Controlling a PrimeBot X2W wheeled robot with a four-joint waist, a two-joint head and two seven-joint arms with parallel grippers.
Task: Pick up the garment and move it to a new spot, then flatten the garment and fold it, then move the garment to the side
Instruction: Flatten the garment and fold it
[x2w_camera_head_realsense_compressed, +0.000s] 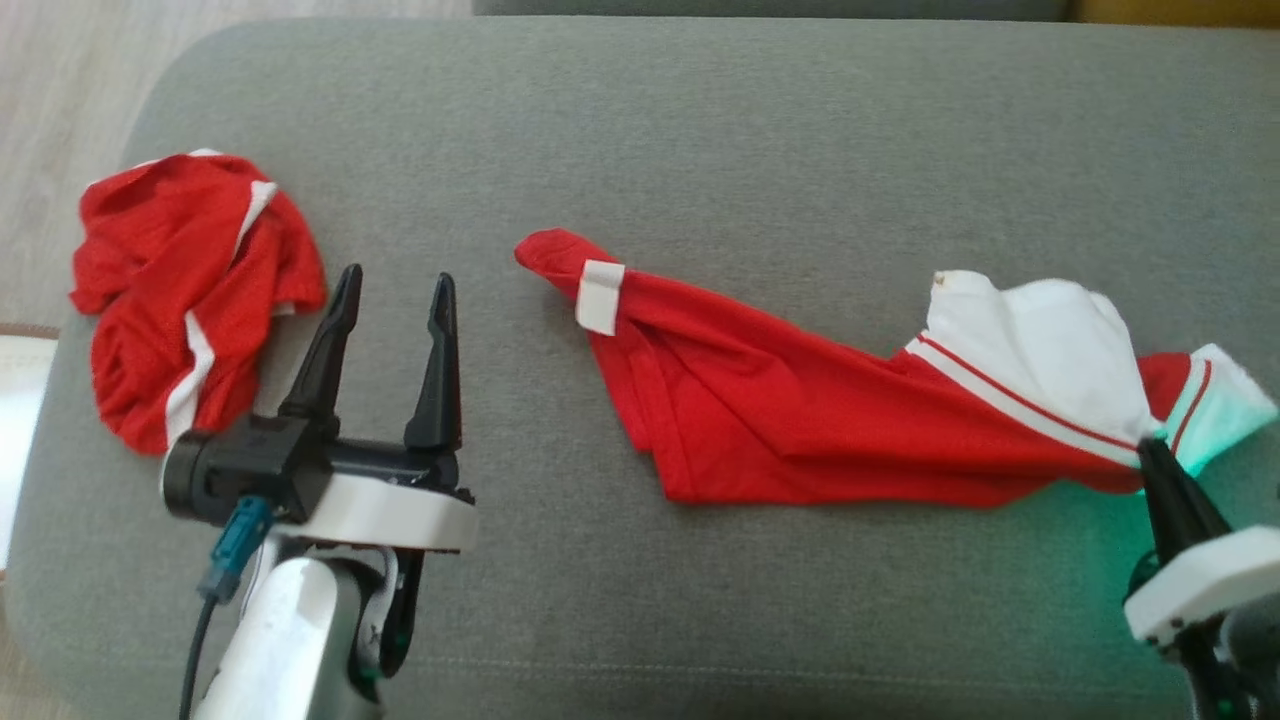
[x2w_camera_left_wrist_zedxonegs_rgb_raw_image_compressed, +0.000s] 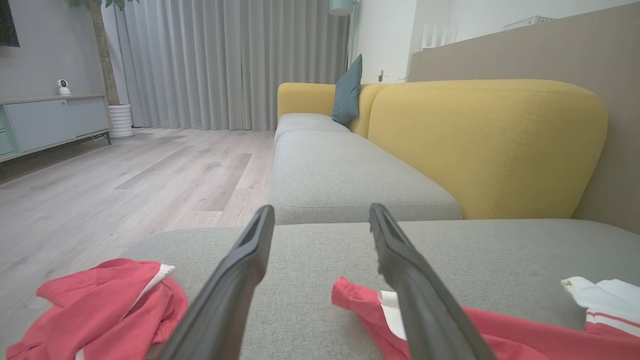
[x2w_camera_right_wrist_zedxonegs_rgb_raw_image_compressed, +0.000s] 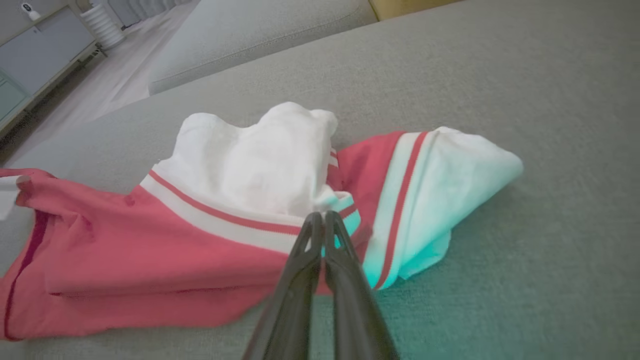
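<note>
Red shirt (x2w_camera_head_realsense_compressed: 800, 420): bunched, right half of grey cushion (x2w_camera_head_realsense_compressed: 700, 120).
Right gripper (x2w_camera_head_realsense_compressed: 1148, 445): pinched on its striped band; I'd lift slow.
Left gripper (x2w_camera_head_realsense_compressed: 397, 278): wide, empty.

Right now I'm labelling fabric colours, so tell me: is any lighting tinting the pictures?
Head view: a green glow falls on the garment and cushion beside the right gripper. Right wrist view: the same teal cast tints the garment's white part at the grip. Left wrist view: even room light, no tint around the left gripper.
</note>
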